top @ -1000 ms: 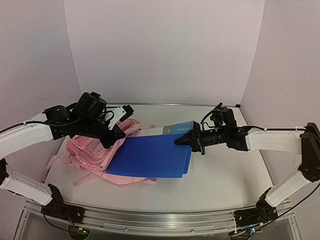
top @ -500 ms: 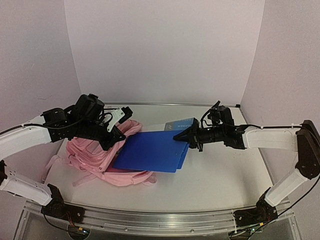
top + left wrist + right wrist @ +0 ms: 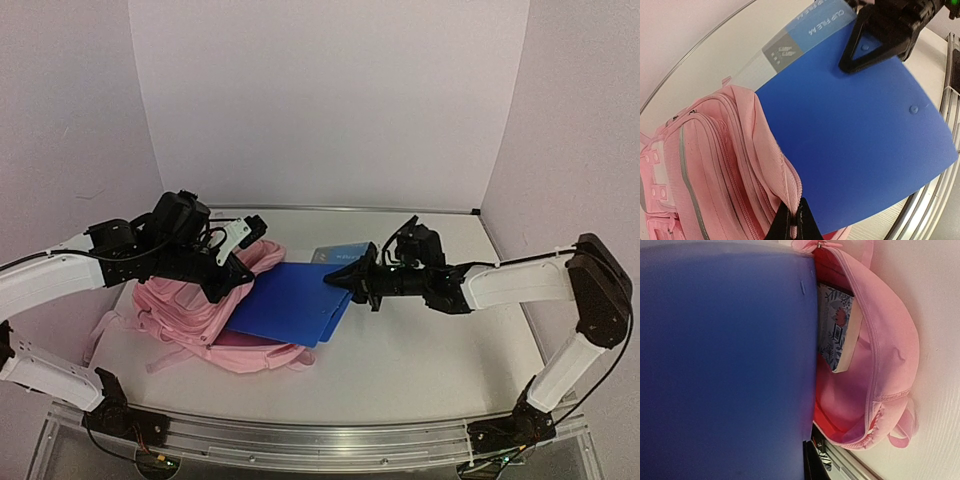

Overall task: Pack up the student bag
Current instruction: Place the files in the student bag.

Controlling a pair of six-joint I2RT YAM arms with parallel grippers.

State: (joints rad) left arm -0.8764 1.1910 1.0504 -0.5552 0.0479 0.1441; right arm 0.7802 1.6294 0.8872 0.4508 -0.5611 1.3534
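Student bag (image 3: pixel 180 310) rim pinched in left claw (image 3: pixel 792 221), blue folder (image 3: pixel 285 300) edge pinched in right claw (image 3: pixel 338 277).

desk (image 3: pixel 430 370): white, matte | back wall (image 3: pixel 330 100), 12 o'clock: plain pale lilac-white panel, meets the desk at a thin dark seam | left wall (image 3: pixel 60 120), 9 o'clock: same plain panel | right wall (image 3: pixel 585 120), 3 o'clock: same | rail (image 3: pixel 300 438), 6 o'clock: grooved aluminium along the desk's near edge | light: soft, even, faint shadows
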